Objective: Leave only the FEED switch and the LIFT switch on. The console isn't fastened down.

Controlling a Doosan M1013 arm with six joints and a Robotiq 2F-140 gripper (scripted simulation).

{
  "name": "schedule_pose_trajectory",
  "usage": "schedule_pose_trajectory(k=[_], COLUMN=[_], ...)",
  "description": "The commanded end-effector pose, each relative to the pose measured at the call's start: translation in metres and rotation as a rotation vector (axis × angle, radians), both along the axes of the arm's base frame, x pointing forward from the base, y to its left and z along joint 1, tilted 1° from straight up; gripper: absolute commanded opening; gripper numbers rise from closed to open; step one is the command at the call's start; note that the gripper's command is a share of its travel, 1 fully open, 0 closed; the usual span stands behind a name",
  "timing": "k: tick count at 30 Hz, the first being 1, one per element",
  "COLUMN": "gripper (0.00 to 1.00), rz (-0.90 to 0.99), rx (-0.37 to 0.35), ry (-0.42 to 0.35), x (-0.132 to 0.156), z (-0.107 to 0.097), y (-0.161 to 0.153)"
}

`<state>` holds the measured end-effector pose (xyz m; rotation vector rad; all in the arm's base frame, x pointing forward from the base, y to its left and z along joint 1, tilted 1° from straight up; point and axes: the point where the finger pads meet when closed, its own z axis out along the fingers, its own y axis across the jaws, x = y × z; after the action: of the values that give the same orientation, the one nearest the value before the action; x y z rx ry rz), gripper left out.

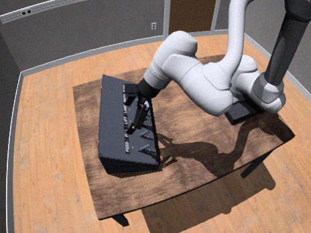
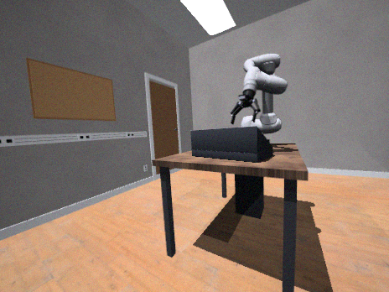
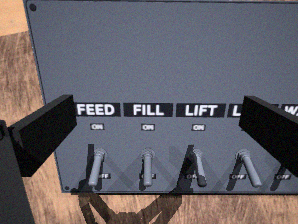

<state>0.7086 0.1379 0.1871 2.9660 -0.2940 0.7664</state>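
The dark grey console [image 1: 112,114] [image 2: 226,144] [image 3: 150,55] lies on the wooden table, its sloped panel facing up. In the wrist view the labels read FEED, FILL and LIFT, then two more labels cut off by my finger and the frame edge. The FEED switch [image 3: 96,167], FILL switch [image 3: 147,167], LIFT switch [image 3: 199,169] and the fourth switch [image 3: 248,167] all have their levers down by the OFF marks. My gripper [image 1: 140,117] [image 2: 244,117] [image 3: 158,110] is open and empty. It hovers a little above the panel, its fingers spanning from FEED to the fourth label.
The wooden table [image 1: 201,134] [image 2: 235,165] carries the console at its left half and the arm's base [image 1: 239,114] at its right rear. The console's front edge is close to the table's left front part. The arm's shadow falls across the table's middle.
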Motion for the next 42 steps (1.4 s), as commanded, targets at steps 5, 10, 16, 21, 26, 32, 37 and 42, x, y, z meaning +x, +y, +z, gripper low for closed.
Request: schedule_pose_trajectory(k=[5, 10, 16, 21, 26, 32, 37, 42], gripper=[1.00, 1.00, 1.00, 1.00, 1.00, 1.00, 1.00, 1.00], rz=[-0.004, -0.004, -0.004, -0.004, -0.002, -0.002, -0.002, -0.002], rx=[0.005, 0.005, 0.005, 0.005, 0.005, 0.006, 0.006, 0.005], ry=[-0.002, -0.002, -0.002, -0.002, -0.001, -0.003, -0.003, -0.003], x=[-0.001, -0.001, -0.001, -0.001, -0.002, -0.004, -0.006, -0.010], z=[0.001, 0.001, 0.001, 0.001, 0.000, 0.001, 0.001, 0.001], y=[-0.002, -0.002, -0.002, -0.002, -0.004, -0.015, -0.024, -0.042])
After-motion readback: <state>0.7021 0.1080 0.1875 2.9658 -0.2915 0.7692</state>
